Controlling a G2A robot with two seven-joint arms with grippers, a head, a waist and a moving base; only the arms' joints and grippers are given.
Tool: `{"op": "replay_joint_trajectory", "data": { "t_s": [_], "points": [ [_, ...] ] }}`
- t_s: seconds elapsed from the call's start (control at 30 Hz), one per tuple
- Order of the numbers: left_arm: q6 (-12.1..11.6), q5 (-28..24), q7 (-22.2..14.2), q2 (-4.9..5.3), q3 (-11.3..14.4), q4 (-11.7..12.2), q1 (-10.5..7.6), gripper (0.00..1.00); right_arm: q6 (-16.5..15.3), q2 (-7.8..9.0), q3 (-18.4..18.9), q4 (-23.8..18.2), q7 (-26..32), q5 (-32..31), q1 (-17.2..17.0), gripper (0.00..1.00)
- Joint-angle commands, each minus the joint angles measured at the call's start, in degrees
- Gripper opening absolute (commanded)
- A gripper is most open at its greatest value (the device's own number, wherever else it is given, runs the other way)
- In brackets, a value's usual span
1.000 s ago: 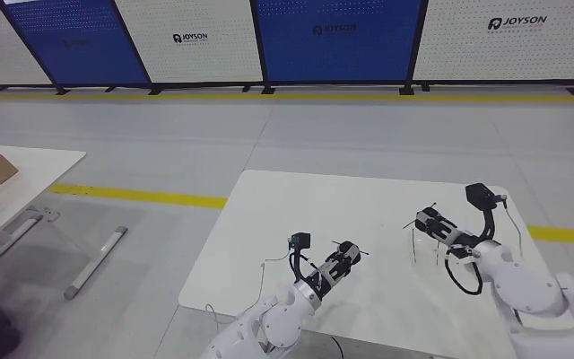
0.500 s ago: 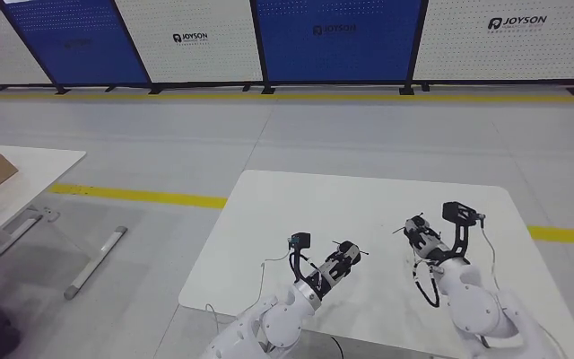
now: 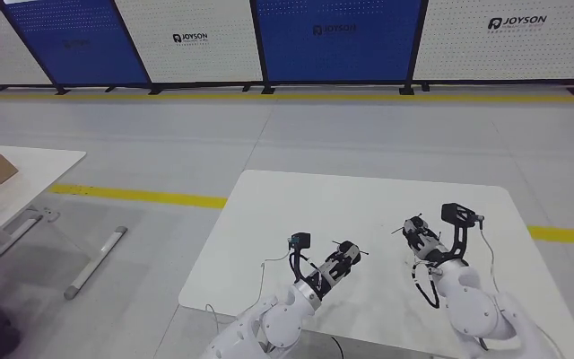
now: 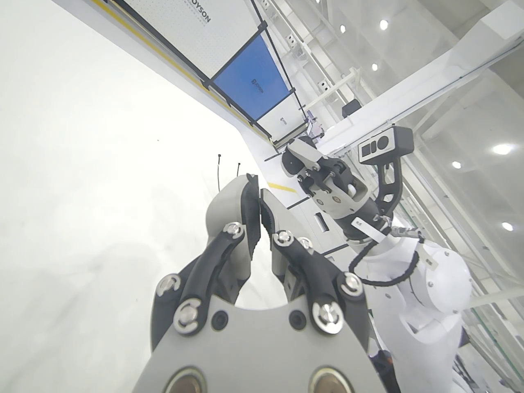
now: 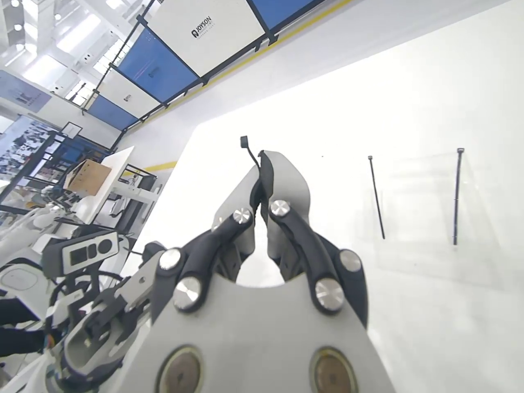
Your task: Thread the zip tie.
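Right wrist view, nearest first: the right gripper (image 5: 260,173) has its jaws closed on the zip tie (image 5: 245,141), whose square head pokes out just past the fingertips, clear of the table (image 5: 409,83); farther out, two spare ties (image 5: 376,198) lie flat on the table, side by side and apart from each other; across the gap the left gripper (image 4: 258,196) hangs over the table with its jaws pressed together, and whether a thin strap is pinched between them is hard to tell.

Compared with a second ago, the right arm is no longer out by the table's right edge; it now sits well inward, near the left gripper, and over the last half second it barely shifts; the left arm is where it was throughout.

For the task this reads as the approach step nearly done: the tie's head is carried in and presented toward the other gripper, but the two grippers are near, not touching, and no tail passes through the head yet; threading has not begun. The next move likely calls for fine alignment of a strap tip with the small head opening; a slight tilt of the head could make the tip miss.
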Motion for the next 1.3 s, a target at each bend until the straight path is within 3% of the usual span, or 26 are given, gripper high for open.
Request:
{"op": "replay_joint_trajectory", "data": {
  "t_s": [0.0,0.07,1.27],
  "points": [
    [0.00,0.00,0.00,0.00,0.00,0.00,0.00,0.00,0.08,-0.12,-0.29,-0.19,-0.10,-0.56,0.00,0.00],
    [0.00,0.00,0.00,0.00,0.00,0.00,0.00,0.00,1.28,-0.40,-0.28,-0.84,-1.30,-0.30,-0.01,0.00],
    [0.00,0.00,0.00,0.00,0.00,0.00,0.00,0.00,1.28,-0.40,-0.28,-0.84,-1.30,-0.30,-0.01,0.00]
  ]
}}
